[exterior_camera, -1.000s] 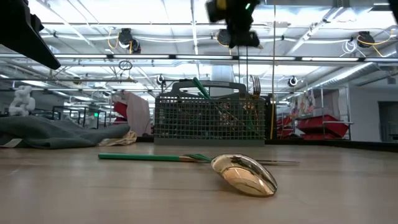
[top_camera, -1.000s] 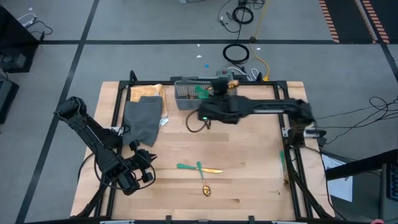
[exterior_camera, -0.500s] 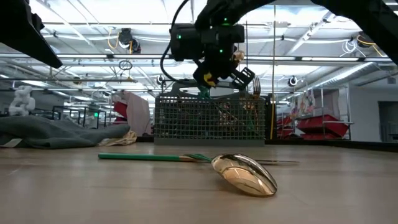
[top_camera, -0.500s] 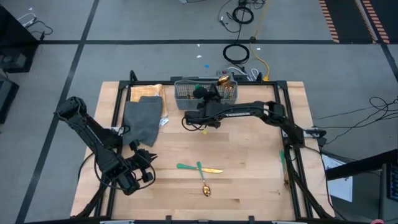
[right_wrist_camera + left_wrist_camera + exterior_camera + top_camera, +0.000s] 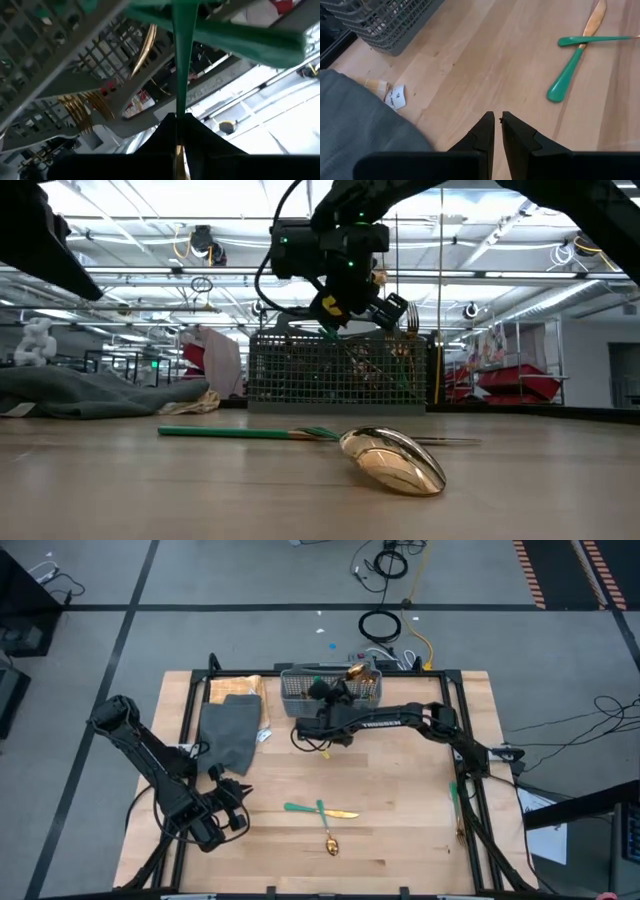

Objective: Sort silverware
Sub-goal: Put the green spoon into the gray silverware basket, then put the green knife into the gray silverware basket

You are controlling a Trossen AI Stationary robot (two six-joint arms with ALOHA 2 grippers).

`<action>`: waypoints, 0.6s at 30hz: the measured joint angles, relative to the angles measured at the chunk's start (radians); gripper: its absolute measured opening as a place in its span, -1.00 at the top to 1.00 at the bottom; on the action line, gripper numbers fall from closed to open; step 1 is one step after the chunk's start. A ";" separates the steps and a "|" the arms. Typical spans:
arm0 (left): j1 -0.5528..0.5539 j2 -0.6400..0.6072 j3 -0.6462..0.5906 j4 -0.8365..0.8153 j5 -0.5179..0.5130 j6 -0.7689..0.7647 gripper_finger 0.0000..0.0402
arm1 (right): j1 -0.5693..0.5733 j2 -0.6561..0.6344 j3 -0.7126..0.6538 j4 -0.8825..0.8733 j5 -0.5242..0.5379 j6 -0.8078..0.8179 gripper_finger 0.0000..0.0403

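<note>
Green-handled utensil (image 5: 183, 55) pinched in right pincer (image 5: 177, 119) over mesh basket (image 5: 298, 690)

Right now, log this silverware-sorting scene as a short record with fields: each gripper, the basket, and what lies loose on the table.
right gripper: shut on a green-handled utensil, over the grey mesh basket
left gripper: shut, empty, low over the near left part of the table
basket: at the far edge, utensils standing in it
loose silverware: two crossed green-handled pieces, a knife and a gold spoon, near the front middle
grey cloth: folded, left of the basket
</note>
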 joint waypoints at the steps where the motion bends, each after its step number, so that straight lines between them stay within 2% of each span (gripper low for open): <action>1: 0.000 0.000 -0.005 0.009 0.001 0.000 0.78 | 0.003 0.000 0.000 0.017 -0.010 -0.024 0.94; 9: 0.000 0.000 -0.005 0.028 0.030 0.000 0.78 | 0.027 0.000 0.000 0.186 -0.043 -0.241 0.56; 14: 0.000 0.000 -0.005 0.030 0.030 0.001 0.78 | 0.034 0.000 0.000 0.202 -0.032 -0.234 0.31; 18: 0.000 0.000 -0.005 0.030 0.030 0.001 0.78 | 0.038 0.000 0.000 0.202 0.030 -0.172 0.17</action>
